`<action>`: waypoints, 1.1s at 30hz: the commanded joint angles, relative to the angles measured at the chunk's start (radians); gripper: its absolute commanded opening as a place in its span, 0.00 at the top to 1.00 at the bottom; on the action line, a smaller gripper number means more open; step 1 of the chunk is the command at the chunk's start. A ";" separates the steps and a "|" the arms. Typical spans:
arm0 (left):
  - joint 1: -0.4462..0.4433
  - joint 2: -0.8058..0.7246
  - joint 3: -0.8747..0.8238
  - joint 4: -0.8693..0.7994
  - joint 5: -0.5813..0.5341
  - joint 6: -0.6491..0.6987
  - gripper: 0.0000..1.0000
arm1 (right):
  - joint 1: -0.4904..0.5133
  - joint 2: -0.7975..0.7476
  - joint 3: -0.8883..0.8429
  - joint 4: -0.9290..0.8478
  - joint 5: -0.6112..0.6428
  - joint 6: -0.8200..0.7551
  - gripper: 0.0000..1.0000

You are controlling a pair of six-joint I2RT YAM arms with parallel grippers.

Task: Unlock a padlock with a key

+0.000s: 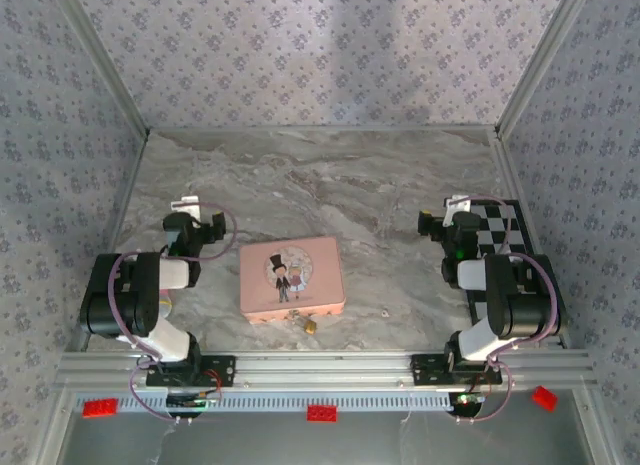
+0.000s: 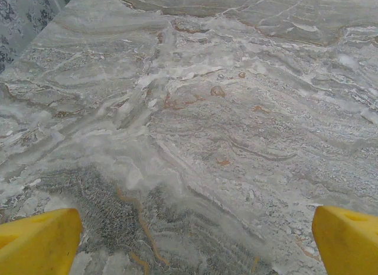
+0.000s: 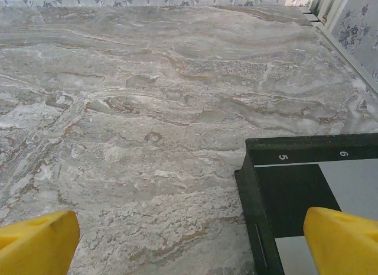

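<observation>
The tiny brass-gold padlock [image 1: 309, 325] lies on the marble table just in front of the pink tin [image 1: 291, 277], at the tin's near edge. A very small silvery key [image 1: 385, 311] lies on the table to the right of the tin, apart from the padlock. My left gripper [image 1: 188, 213] hovers left of the tin, and its yellow fingertips [image 2: 38, 242] stand wide open over bare marble. My right gripper [image 1: 455, 210] hangs at the right, well away from the key. Its yellow fingertips [image 3: 35, 242] are also wide open with nothing between them.
A black-framed checkerboard [image 1: 505, 235] lies flat at the right edge, and its corner [image 3: 307, 192] sits under my right gripper's right finger. Patterned walls close the table on three sides. A metal rail [image 1: 320, 370] with the arm bases runs along the near edge.
</observation>
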 commanded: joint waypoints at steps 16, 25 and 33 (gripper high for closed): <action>-0.005 -0.008 0.022 0.009 -0.009 0.013 0.00 | -0.004 0.007 0.019 -0.010 -0.012 -0.013 0.01; -0.001 -0.009 0.023 0.006 0.002 0.009 0.00 | -0.010 0.006 0.018 -0.013 -0.024 -0.010 0.01; -0.001 -0.009 0.023 0.006 0.002 0.009 0.00 | -0.009 0.005 0.017 -0.009 -0.021 -0.011 0.01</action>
